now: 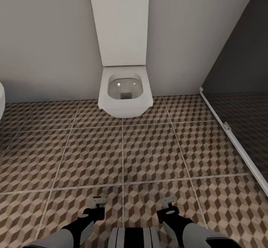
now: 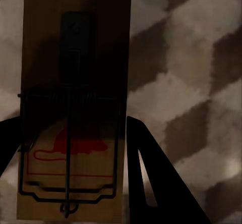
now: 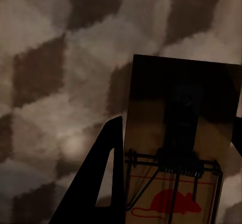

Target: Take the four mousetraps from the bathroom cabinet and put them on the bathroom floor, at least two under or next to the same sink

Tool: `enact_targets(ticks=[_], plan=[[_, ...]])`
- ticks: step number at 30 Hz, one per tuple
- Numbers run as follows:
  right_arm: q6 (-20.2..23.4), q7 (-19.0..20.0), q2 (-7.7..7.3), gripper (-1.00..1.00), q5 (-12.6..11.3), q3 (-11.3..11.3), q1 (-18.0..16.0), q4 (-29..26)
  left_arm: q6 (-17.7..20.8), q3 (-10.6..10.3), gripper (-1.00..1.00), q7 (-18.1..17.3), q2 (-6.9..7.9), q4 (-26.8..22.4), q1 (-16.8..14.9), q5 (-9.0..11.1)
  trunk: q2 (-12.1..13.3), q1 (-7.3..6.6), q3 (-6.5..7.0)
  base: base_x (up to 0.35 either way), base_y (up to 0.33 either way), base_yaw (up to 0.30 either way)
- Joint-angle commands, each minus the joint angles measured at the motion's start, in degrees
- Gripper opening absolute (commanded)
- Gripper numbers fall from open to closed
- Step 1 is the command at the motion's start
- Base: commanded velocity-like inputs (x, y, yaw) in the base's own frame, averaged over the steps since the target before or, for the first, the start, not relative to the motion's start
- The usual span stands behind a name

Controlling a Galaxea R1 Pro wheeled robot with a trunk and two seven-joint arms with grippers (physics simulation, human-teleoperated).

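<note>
In the left wrist view a brown wooden mousetrap [image 2: 75, 108] with a wire bar and a red mouse mark sits between dark fingers [image 2: 156, 183], my left gripper [image 2: 70, 178] shut on it above the cube-pattern bathroom floor [image 2: 191, 72]. My right gripper [image 3: 174, 188] is likewise shut on a second mousetrap [image 3: 181, 133], one finger [image 3: 103, 183] beside it. In the head view both grippers, left [image 1: 99, 202] and right [image 1: 169, 202], hang low over the bathroom floor [image 1: 149, 155]. The cabinet is out of view, and only the edge of the sink shows.
A white square toilet [image 1: 124, 91] with its lid up stands against the grey wall ahead. A grey glass partition [image 1: 242, 91] on a white rail [image 1: 230, 136] closes the right side. A white rounded rim [image 1: 1, 99] shows at the left edge.
</note>
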Motion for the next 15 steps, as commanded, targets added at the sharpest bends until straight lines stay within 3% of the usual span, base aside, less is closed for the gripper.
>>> enact_targets(ticks=[1,10,15], plan=[[0.39,-0.17,0.02,-1.00,0.50,-0.14,-0.02,-0.02,-0.17,-0.49,-1.00,0.23,-0.01,0.06,-0.03,0.38,-0.01,-0.01,-0.03,0.000,0.000,0.000],[0.86,-0.13,0.02,-1.00,0.47,-0.11,-0.02,-0.02,-0.21,-0.50,-1.00,0.23,-0.01,0.06,-0.03,0.40,-0.01,-0.01,-0.03,0.000,0.000,0.000],[3.46,-0.13,-0.03,-1.00,0.50,-0.11,-0.02,-0.10,-0.12,-0.50,-1.00,0.23,-0.01,0.06,-0.03,0.39,-0.01,-0.01,-0.03,0.000,0.000,0.000]])
